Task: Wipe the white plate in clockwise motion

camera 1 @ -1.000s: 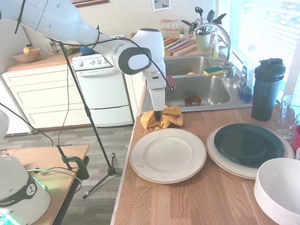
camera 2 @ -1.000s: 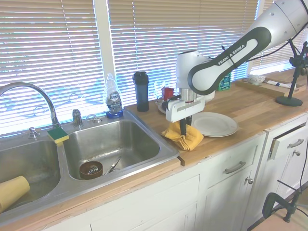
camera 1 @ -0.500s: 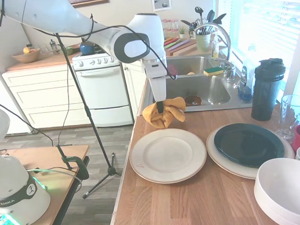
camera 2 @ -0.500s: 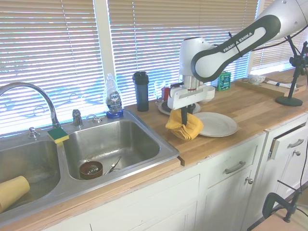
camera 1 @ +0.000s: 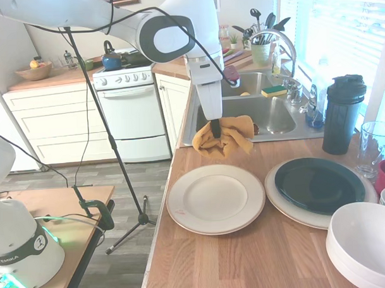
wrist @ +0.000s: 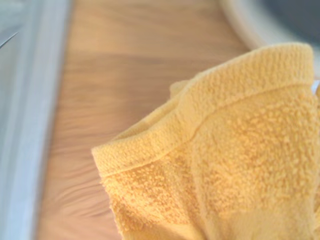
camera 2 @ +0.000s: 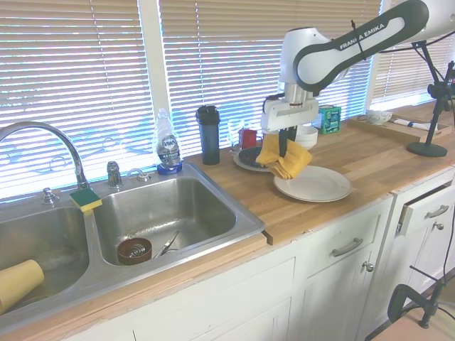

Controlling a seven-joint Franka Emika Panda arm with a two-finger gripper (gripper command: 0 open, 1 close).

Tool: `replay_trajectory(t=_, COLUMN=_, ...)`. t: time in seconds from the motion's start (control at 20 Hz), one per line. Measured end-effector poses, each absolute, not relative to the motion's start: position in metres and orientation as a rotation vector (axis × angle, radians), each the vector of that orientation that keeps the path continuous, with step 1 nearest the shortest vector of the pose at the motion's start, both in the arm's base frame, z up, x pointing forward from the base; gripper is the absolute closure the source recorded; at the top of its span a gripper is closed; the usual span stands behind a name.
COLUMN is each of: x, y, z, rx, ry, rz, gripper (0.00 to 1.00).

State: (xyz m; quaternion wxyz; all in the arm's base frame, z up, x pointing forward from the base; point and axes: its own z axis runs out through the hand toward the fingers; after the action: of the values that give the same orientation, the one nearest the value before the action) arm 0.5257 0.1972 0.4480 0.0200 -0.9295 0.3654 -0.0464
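The gripper (camera 1: 215, 127) hangs above the wooden counter (camera 1: 247, 256), its fingers pinched on a bunched yellow cloth (camera 1: 225, 136) that dangles clear of the surface. The cloth is in the air just beyond the far edge of the white plate (camera 1: 216, 198), between the plate and the steel sink (camera 1: 267, 113). To the right of the white plate sits a dark plate (camera 1: 319, 184) stacked on a paler one. A white bowl (camera 1: 365, 242) stands at the near right corner. A black bottle (camera 1: 342, 115) and a clear glass (camera 1: 373, 148) stand further right, by the window. A green and yellow sponge (camera 1: 274, 90) rests on the sink's divider.
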Motion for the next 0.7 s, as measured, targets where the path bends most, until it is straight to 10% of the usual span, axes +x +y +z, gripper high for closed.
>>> replay_trajectory(t=0.7, x=0.484, y=0.138, z=0.408, rx=-2.906, ry=1.249, rz=-0.044, gripper=1.0)
